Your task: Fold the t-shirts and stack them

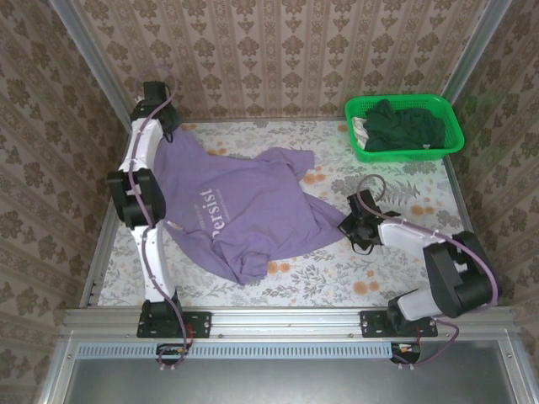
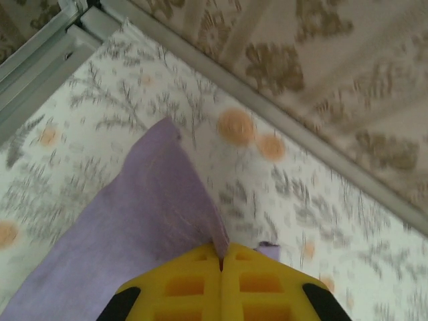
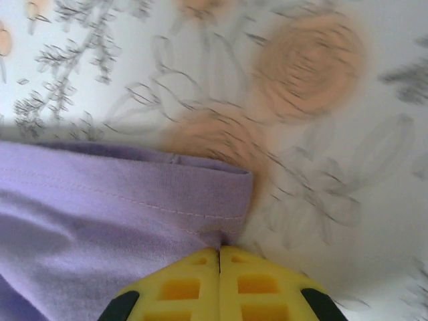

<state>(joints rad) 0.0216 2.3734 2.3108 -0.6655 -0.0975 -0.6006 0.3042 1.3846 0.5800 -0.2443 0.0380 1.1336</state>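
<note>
**One purple tee, two grippers pinching it**

One soft lavender-purple cloth t-shirt (image 1: 236, 210) with white lettering is lying rumpled mid-table on the floral-print tabletop (image 1: 337, 278). The left gripper (image 2: 221, 251), yellow ribbed fingers, is clamping its far-left edge. The right gripper (image 3: 219, 251) is clamping its stitched right hem. One bright green plastic basket (image 1: 402, 98), far right, is holding the heaped dark green shirts (image 1: 404, 126); their count is unclear.

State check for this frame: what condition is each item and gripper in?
lavender t-shirt: unfolded, spread rumpled on the table, pinched at two edges.
dark green t-shirts: bunched unfolded inside the basket.
basket: upright, far right corner of the table.
left gripper: shut on the lavender t-shirt's edge.
right gripper: shut on the lavender t-shirt's hem corner.
</note>
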